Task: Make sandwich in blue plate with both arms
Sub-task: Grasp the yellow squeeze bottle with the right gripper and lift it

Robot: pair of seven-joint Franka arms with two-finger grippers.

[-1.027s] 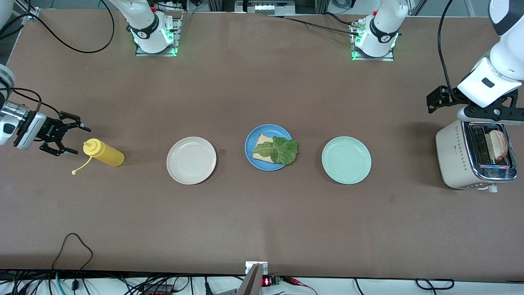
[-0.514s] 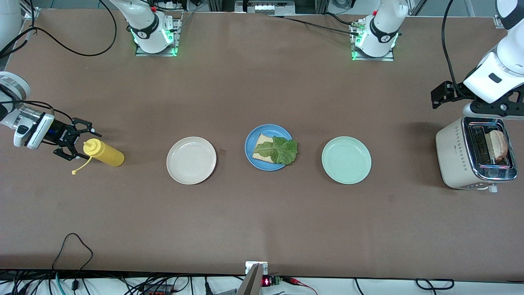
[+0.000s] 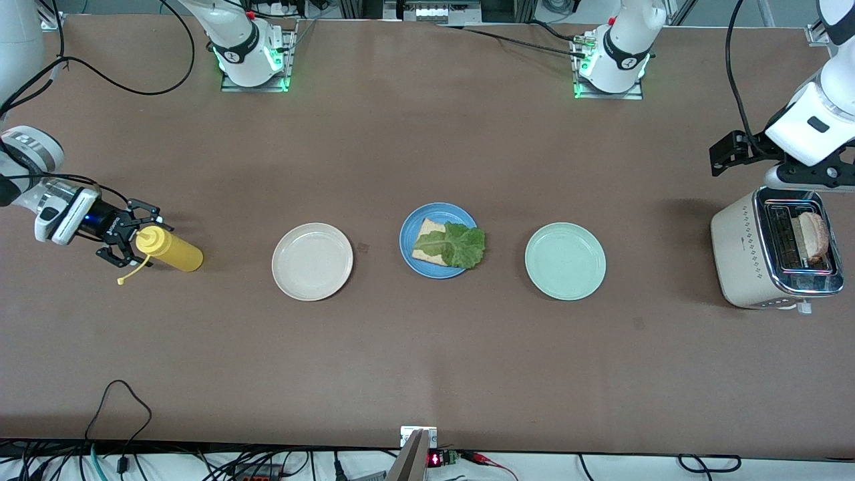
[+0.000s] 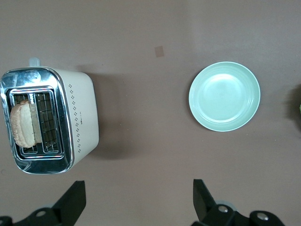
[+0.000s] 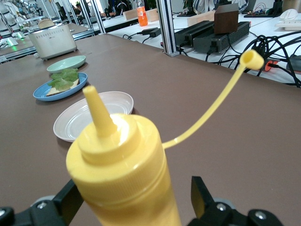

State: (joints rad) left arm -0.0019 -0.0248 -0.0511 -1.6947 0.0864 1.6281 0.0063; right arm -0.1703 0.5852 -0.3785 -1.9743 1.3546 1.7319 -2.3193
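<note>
The blue plate (image 3: 407, 235) sits mid-table with one bread slice (image 3: 426, 238) and a lettuce leaf (image 3: 462, 246) on it; it also shows in the right wrist view (image 5: 43, 94). A second bread slice (image 3: 813, 235) stands in a toaster slot, also in the left wrist view (image 4: 22, 123). My left gripper (image 4: 138, 197) is open and empty, up in the air by the toaster (image 3: 741, 257). My right gripper (image 3: 143, 238) is open, low at the right arm's end of the table, with its fingers on either side of the cap of the standing yellow squeeze bottle (image 5: 122, 165), gaps showing.
A beige plate (image 3: 312, 261) lies between the bottle (image 3: 174, 252) and the blue plate. A pale green plate (image 3: 565, 260) lies between the blue plate and the toaster. The bottle's loose cap strap (image 5: 211, 110) sticks out sideways.
My right gripper has moved in toward the yellow bottle and now straddles its cap. My left arm has drifted slightly toward the robots' bases above the toaster.
</note>
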